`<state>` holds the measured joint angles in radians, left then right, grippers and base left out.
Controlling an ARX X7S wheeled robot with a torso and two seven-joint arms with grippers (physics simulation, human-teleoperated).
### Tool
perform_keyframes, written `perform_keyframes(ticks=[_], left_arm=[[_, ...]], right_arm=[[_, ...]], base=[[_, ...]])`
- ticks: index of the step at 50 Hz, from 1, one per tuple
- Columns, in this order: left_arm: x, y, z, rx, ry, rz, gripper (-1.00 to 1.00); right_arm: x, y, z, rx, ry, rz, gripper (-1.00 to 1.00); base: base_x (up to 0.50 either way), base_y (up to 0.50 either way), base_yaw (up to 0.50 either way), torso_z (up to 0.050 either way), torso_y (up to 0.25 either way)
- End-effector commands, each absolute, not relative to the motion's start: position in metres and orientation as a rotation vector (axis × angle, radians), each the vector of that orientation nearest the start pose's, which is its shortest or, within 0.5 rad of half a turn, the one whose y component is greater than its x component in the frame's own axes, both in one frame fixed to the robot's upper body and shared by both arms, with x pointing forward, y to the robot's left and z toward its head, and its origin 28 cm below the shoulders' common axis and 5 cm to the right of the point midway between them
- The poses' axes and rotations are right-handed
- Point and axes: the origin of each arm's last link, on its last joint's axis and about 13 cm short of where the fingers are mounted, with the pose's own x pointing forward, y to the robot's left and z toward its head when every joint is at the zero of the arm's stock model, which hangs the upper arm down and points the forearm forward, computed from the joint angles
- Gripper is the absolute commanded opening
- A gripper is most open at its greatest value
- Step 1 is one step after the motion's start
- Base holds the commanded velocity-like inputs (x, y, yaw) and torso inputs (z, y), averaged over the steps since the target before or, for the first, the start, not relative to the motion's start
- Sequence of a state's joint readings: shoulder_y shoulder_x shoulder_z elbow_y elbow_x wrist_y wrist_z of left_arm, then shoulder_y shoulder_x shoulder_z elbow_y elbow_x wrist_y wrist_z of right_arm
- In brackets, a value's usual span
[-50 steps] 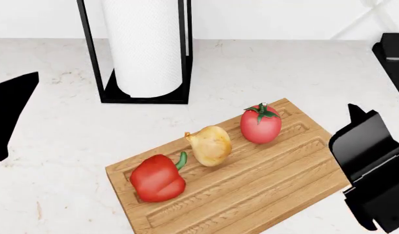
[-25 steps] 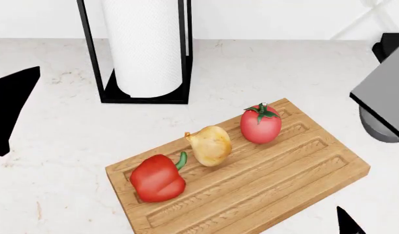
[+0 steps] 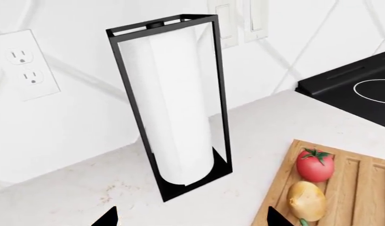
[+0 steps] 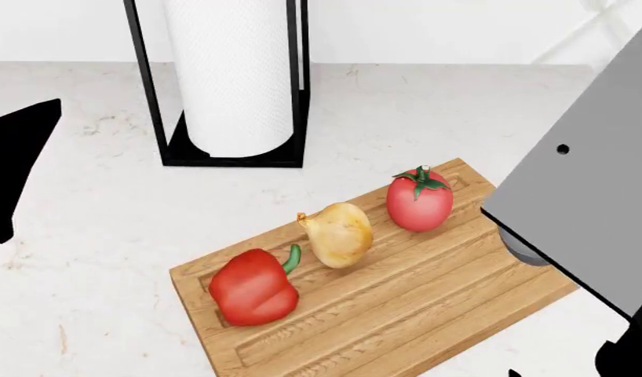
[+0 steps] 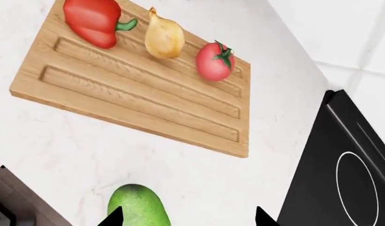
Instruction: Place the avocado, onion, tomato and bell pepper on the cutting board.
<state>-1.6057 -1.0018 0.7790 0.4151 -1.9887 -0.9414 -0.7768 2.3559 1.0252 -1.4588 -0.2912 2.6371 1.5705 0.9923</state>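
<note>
On the cutting board (image 4: 405, 306) three of the four things already lay in a slanted row: the bell pepper (image 4: 253, 287) at the end nearest me, the onion (image 4: 339, 233) in the middle, just beside the pepper's green stem, and the tomato (image 4: 420, 200) at the far end, standing with its star-shaped stem up. They sat along the board's far long edge, leaving the grooved near half bare. The board itself rested at an angle on the pale marbled counter (image 4: 91, 236).

The avocado (image 5: 136, 207) was not on the board. My right wrist camera saw it on the counter, well apart from the board's near long edge and close to the counter's front edge. My right pincer (image 5: 187, 217) hung over that spot with its two dark fingertips spread wide apart, one tip touching or overlapping the avocado's edge in the picture; it gripped nothing. From my head camera, the grey bulk of my right arm (image 4: 593, 196) covered the board's right corner.

My left pincer (image 3: 191, 219) was likewise spread open and empty, poised above the counter facing the paper towel roll (image 3: 180, 108) in its black wire holder (image 3: 220, 94), which stood against the wall behind the board. A black stovetop (image 5: 343, 179) lay past the board's tomato end.
</note>
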Motion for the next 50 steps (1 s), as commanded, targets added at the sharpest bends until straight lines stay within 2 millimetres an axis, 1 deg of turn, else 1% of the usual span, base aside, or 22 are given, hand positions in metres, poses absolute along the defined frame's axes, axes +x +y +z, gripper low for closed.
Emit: perform_keyframes(ticks=[1, 14, 25, 33, 40, 47, 50], left_arm=[[0.204, 0.256, 0.35, 0.187, 0.114, -0.364, 1.0], [0.203, 0.259, 0.353, 0.189, 0.105, -0.353, 1.0], [0.203, 0.26, 0.353, 0.19, 0.1, -0.347, 1.0], [0.202, 0.261, 0.353, 0.189, 0.099, -0.341, 1.0], [0.203, 0.262, 0.354, 0.188, 0.096, -0.341, 1.0], [0.202, 0.262, 0.357, 0.187, 0.091, -0.339, 1.0], [0.202, 0.262, 0.356, 0.188, 0.093, -0.34, 1.0]], right_arm=[[0.156, -0.186, 0.375, -0.75, 0.711, 0.445, 1.0], [0.157, -0.188, 0.368, -0.752, 0.774, 0.484, 1.0], [0.158, -0.19, 0.364, -0.752, 0.802, 0.52, 1.0], [0.162, -0.19, 0.364, -0.754, 0.812, 0.55, 1.0], [0.168, -0.189, 0.356, -0.756, 0.831, 0.571, 1.0], [0.173, -0.187, 0.353, -0.76, 0.839, 0.583, 1.0], [0.174, -0.187, 0.346, -0.755, 0.848, 0.591, 1.0]], base=[[0.0, 0.0, 0.0, 0.0, 0.0], [0.0, 0.0, 0.0, 0.0, 0.0], [0.0, 0.0, 0.0, 0.0, 0.0], [0.0, 0.0, 0.0, 0.0, 0.0], [0.0, 0.0, 0.0, 0.0, 0.0], [0.0, 0.0, 0.0, 0.0, 0.0], [0.0, 0.0, 0.0, 0.0, 0.0]])
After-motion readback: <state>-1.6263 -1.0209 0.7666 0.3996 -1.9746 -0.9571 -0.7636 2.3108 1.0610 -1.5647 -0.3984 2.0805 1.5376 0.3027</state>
